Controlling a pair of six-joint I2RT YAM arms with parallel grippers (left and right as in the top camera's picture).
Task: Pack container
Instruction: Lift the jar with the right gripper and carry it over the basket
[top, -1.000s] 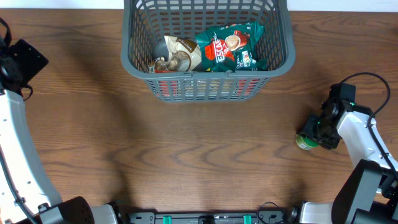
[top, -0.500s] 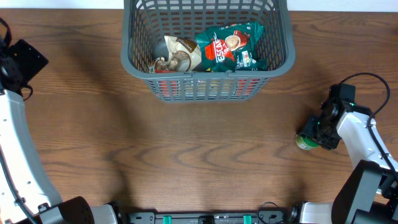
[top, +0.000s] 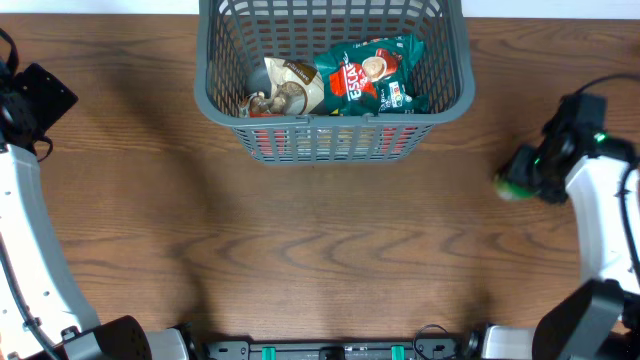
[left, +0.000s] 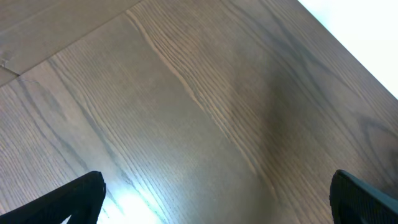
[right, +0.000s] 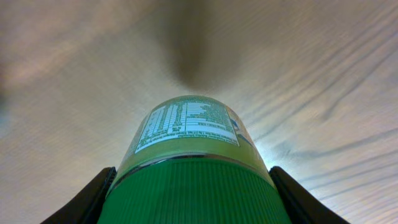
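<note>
A: What's the right gripper (right: 196, 199) got?

B: A jar (right: 186, 130) w/ a green lid (right: 193, 186). Both fingers (right: 87, 202) squeeze it up by the lid, one each side. The jar points bottom-down at the table (right: 323, 93). Its shadow sits apart on the wood, so I think it's up in the air.

A: And the left gripper (left: 214, 193)?

B: Spread wide, nothing in it, just over bare wood at the far left.

A: Where's the basket?

B: The container (top: 335, 122), the big grey basket, sits at the top middle of the table. It's well apart from the jar, off to that gripper's left. Inside lie a green coffee packet (top: 370, 75) and a brown-and-white packet (top: 285, 85), touching.

A: So what could go bad?

B: A few things, imo. The grip is only near the lid, so a quick swing could let the jar slip & fall on the wood. If it comes in too low, it hits the thick rim & maybe shoves the basket. If it's let go from high up, it lands hard on the packets & squashes them, or rolls.

A: Room for it?

B: Can't tell how much floor is free in there.
</note>
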